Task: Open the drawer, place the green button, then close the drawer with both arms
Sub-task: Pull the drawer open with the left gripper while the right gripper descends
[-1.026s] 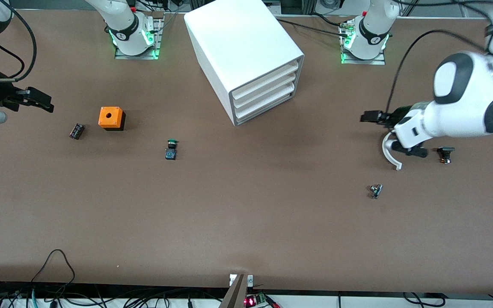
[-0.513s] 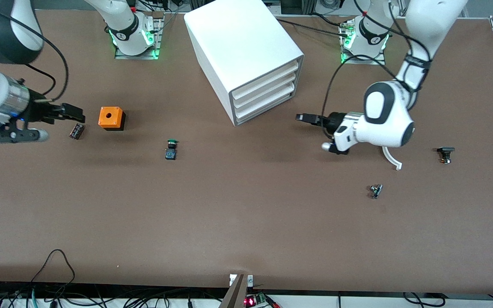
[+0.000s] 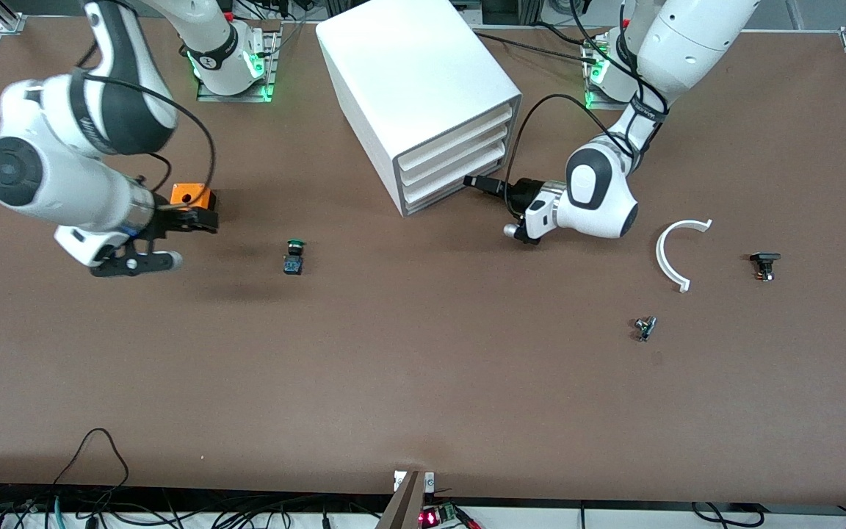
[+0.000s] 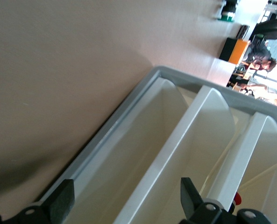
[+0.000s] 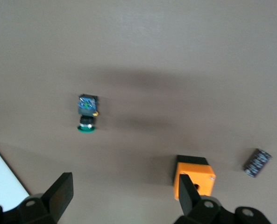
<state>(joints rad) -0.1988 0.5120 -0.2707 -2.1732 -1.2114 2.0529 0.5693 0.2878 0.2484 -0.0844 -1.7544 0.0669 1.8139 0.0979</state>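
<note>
The white cabinet (image 3: 408,66) stands at the robots' side of the table, and its lowest drawer (image 3: 454,190) is shut like the two above it. My left gripper (image 3: 480,184) is open just in front of that drawer's face. In the left wrist view the drawer (image 4: 129,158) lies between the fingers (image 4: 63,200) of the left gripper (image 4: 126,198). The green-capped button (image 3: 294,257) lies on the table, nearer the camera than the cabinet. My right gripper (image 3: 199,220) hangs open over the orange cube, empty, a short way from the button (image 5: 87,112).
An orange cube (image 3: 189,197) with a hole sits under the right gripper, and a black cylinder part (image 5: 257,162) lies beside it. Toward the left arm's end are a white curved piece (image 3: 676,253), a black-capped part (image 3: 764,264) and a small metal part (image 3: 644,327).
Both arms swung in toward the middle. The left gripper came up to the drawer fronts, uncovering the curved piece. The right gripper came over the orange cube. Nothing was grasped.
</note>
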